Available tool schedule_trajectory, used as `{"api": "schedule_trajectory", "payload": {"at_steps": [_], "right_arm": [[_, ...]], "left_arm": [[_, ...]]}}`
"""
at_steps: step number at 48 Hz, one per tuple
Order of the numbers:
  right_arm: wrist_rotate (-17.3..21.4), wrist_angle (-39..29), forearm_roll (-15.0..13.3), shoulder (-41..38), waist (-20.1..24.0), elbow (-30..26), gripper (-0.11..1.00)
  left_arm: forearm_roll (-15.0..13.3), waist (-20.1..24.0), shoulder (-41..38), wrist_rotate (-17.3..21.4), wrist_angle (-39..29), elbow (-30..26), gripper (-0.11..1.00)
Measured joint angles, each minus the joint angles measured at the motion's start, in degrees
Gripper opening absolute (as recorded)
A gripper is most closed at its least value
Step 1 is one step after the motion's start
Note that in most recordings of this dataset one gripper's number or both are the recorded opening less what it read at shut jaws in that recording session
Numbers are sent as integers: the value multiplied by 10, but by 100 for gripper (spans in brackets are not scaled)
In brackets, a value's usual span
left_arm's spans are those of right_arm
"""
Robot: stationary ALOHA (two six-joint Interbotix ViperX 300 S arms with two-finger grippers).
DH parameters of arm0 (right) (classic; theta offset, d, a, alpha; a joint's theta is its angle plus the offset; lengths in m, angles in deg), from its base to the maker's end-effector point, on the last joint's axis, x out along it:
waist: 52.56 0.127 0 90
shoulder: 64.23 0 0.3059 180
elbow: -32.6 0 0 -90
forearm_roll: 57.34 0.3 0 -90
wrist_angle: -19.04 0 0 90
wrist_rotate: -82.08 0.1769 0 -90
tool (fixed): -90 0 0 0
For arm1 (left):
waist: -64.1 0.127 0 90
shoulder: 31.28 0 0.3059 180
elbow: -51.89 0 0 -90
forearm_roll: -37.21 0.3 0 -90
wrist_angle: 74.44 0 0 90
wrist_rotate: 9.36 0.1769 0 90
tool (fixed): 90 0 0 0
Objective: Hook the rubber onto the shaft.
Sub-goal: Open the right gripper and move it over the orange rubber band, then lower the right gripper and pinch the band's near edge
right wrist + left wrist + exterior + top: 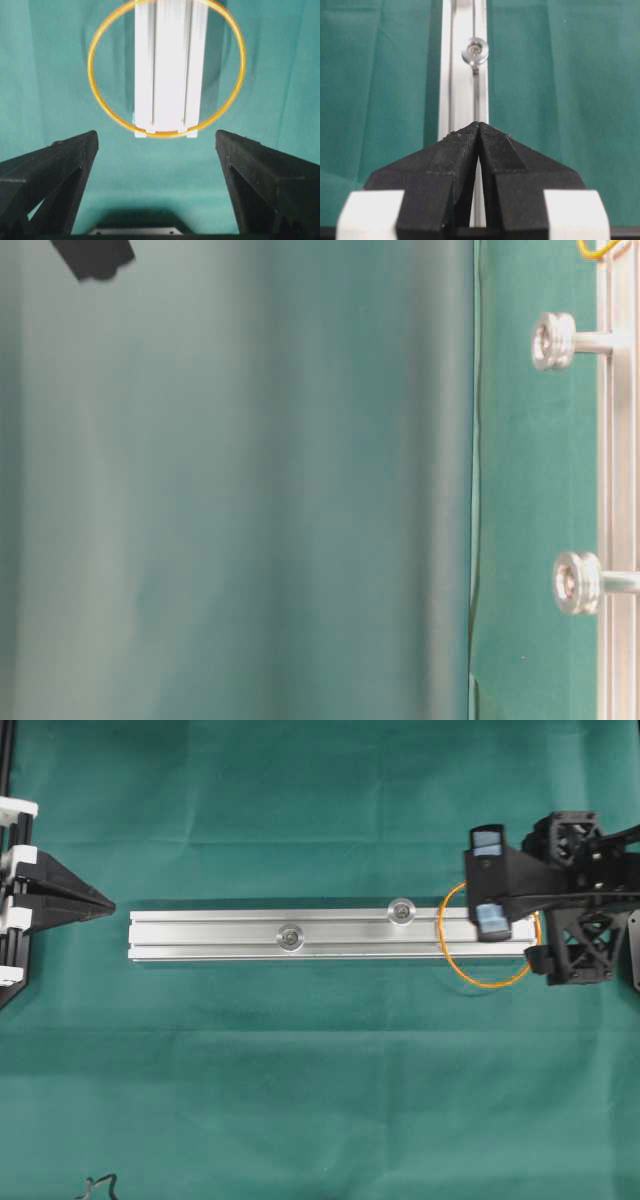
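An orange rubber band (488, 984) lies looped over the right end of a metal rail (220, 935) on green cloth (300, 1100). The right gripper (489, 880) hovers above it, jaws wide. The left gripper (108, 906), pinched closed, sits apart at the rail's left end.

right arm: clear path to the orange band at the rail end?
Probably yes. The right pincer is open, its jaws straddling the thin orange rubber band, which lies loose around the end of the silver aluminium rail. Nothing sits between them; only the rail under the loop may hamper pinching.
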Motion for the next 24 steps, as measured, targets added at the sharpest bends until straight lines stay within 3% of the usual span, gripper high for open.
{"api": "schedule_trajectory", "payload": {"at_steps": [24], "right_arm": [[0,2,1,-13,1,-11,98]], "left_arm": [[0,0,0,-1,0,0,0]]}}
